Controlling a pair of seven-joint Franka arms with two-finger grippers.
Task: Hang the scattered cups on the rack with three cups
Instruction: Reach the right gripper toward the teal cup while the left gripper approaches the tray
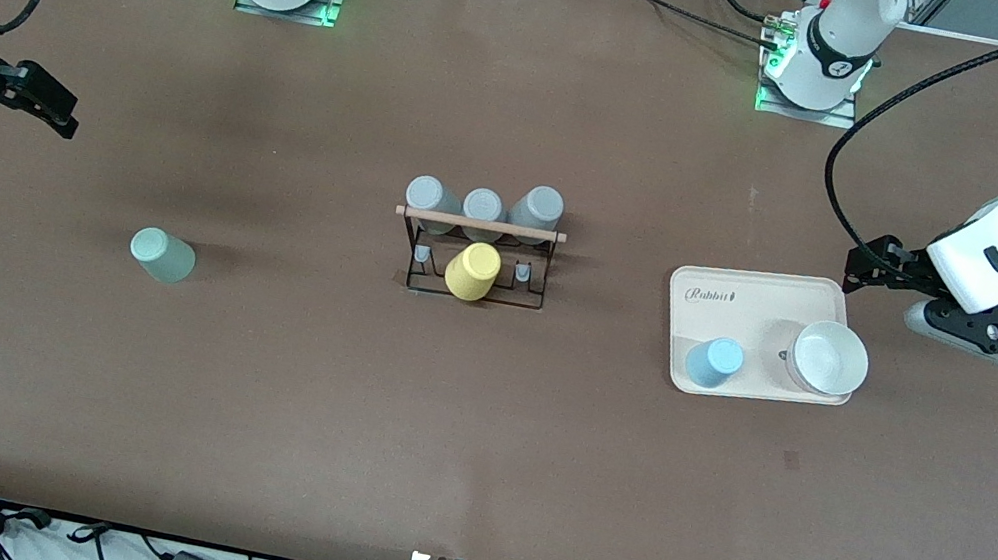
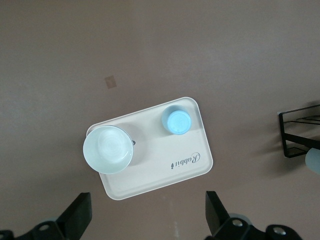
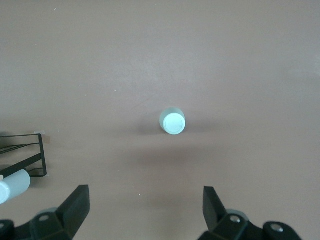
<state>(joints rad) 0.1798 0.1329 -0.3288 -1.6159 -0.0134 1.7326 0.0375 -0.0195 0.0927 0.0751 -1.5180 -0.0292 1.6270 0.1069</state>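
Note:
The pale mint green cup [image 1: 161,255] stands alone on the brown table toward the right arm's end; it also shows in the right wrist view [image 3: 173,121]. The light blue cup [image 1: 713,362] stands on a cream tray [image 1: 760,293]; it also shows in the left wrist view [image 2: 176,121]. The black wire rack [image 1: 475,256] with a wooden rod stands mid-table. My right gripper [image 1: 47,103] is open and empty, over bare table at the right arm's end [image 3: 145,200]. My left gripper [image 1: 877,262] is open and empty, over the table beside the tray [image 2: 147,210].
Three grey cups [image 1: 483,206] hang on the rack's row nearer the robots, and a yellow cup [image 1: 472,272] hangs on its row nearer the camera. A white bowl [image 1: 828,357] sits on the tray beside the blue cup. The rack's edge shows in both wrist views [image 2: 300,132] [image 3: 30,157].

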